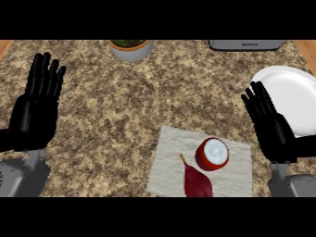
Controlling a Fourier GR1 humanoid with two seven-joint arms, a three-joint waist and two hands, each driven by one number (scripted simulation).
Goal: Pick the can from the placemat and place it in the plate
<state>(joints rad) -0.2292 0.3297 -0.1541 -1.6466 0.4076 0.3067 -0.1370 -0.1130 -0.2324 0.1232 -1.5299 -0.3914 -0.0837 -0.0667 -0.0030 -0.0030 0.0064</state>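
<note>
A red can [212, 154] with a pale lid lies on the white placemat [174, 157] at the lower middle of the counter. The white plate [297, 95] sits at the right edge, beyond the placemat. My right hand [275, 129] stands open with fingers up, between the can and the plate, covering part of the plate's near rim. It holds nothing and is apart from the can. My left hand [35, 111] rests open at the far left, fingers up.
A dark red pointed vegetable [197, 183] lies on the placemat just in front of the can. A grey pot with a plant [131, 48] stands at the back middle. A grey appliance [246, 45] is at the back right. The counter is speckled stone.
</note>
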